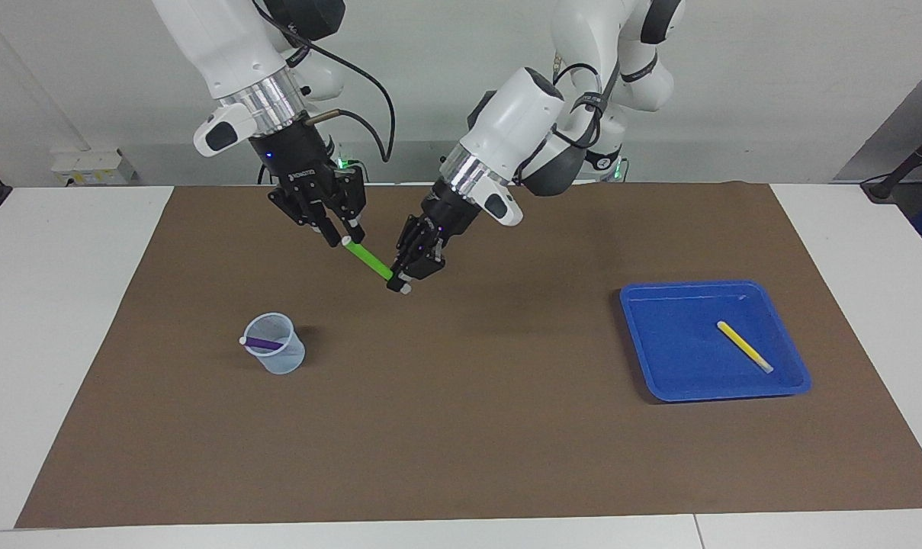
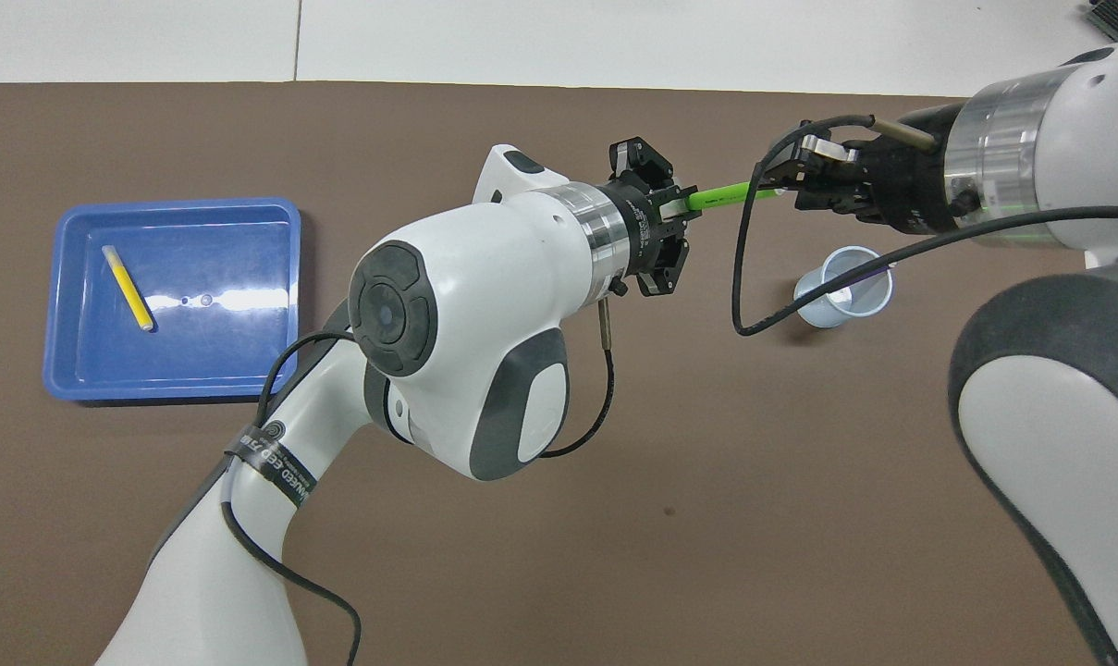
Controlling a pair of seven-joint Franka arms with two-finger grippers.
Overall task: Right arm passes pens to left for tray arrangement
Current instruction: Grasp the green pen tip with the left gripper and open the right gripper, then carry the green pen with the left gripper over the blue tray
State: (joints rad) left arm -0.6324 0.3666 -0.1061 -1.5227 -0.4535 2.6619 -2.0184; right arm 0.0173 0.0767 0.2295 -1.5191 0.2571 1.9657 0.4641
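Left gripper (image 1: 401, 284): pressed shut on the lower end of the green pen (image 1: 369, 261), in the air above the brown mat (image 1: 461, 427), with the pen's whitish tip poking out below the fingertips.
Right gripper (image 1: 341, 236): fingers spread apart around the green pen's upper whitish end; whether they touch it cannot be told.
Green pen: slanted, its upper end toward the right arm's end of the table from the tray (image 1: 663, 358).
Yellow pen (image 1: 744, 346): lying diagonally inside the tray, apart from its rim.
Tray: blue, flat on the mat at the left arm's end of the table.
Purple pen (image 1: 261, 344): 1 stick leaning in the clear cup (image 1: 281, 354), its whitish end over the cup's rim.
Clear cup: upright on the mat, well apart from the tray, toward the right arm's end.
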